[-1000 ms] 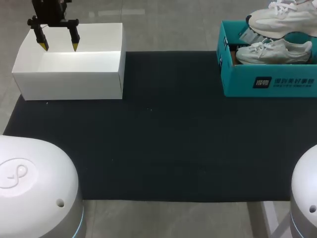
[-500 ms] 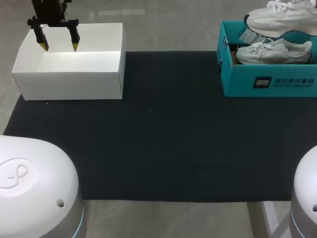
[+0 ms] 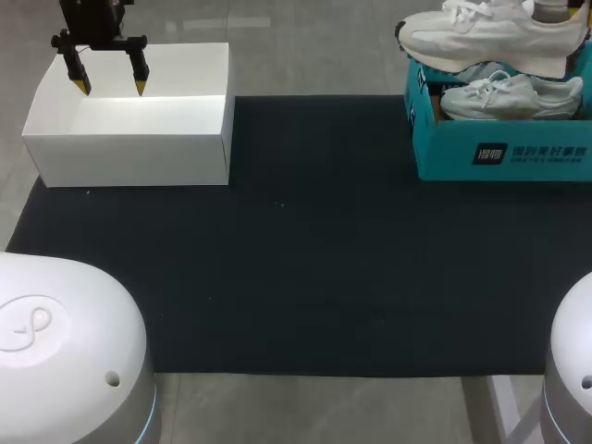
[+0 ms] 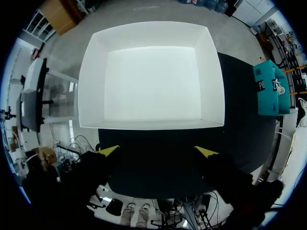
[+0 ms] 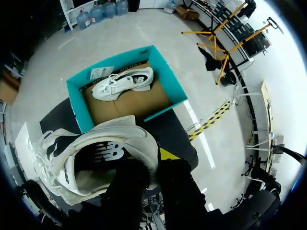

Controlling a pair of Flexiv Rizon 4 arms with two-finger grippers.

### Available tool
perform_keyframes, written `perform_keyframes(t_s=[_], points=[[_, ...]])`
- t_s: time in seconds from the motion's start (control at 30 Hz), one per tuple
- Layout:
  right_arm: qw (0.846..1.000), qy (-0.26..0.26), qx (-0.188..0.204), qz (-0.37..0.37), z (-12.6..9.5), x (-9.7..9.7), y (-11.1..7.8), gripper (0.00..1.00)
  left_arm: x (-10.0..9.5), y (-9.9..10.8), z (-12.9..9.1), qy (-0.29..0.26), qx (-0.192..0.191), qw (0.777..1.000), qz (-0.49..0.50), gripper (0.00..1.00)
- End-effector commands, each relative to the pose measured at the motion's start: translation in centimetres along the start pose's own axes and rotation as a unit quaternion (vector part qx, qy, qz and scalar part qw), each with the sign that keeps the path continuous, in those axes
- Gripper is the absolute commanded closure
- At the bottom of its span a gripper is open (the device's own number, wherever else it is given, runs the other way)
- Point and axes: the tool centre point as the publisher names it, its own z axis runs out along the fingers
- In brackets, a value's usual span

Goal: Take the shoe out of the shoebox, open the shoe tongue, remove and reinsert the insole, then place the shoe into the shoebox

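Observation:
A white sneaker (image 3: 481,35) hangs in the air above the back rim of the teal shoebox (image 3: 499,148), its toe pointing left. In the right wrist view my right gripper (image 5: 154,164) is shut on the heel collar of that sneaker (image 5: 91,158), one finger inside the shoe and one outside. A second white sneaker (image 3: 511,96) stands on its sole in the shoebox (image 5: 76,103), seen below the gripper as a sneaker (image 5: 122,82) on brown card. My left gripper (image 3: 105,81) hangs open over the white box (image 3: 129,139) at the far left, with nothing between its fingers (image 4: 109,151).
A black mat (image 3: 296,250) covers the table between the two boxes. The white box (image 4: 91,72) has nothing inside it. Both arm bases (image 3: 65,351) stand at the near corners.
The held sneaker has swung to the left. The left arm has not moved.

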Motion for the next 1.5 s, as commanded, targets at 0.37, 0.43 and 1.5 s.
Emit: perform_keyframes(t_s=[0.37,0.43,1.5], points=[[0.999,-0.02,-0.048,-0.006,-1.4,9.4,-15.0,1.0,0.0,0.0,0.0,0.0,0.0,1.0,0.0,0.0],[0.999,-0.02,-0.047,-0.001,-1.4,10.2,-16.7,1.0,0.0,0.0,0.0,0.0,0.0,1.0,0.0,0.0],[0.997,-0.014,0.047,0.067,3.7,13.5,-33.3,1.0,0.0,0.0,0.0,0.0,0.0,1.0,0.0,0.0]])
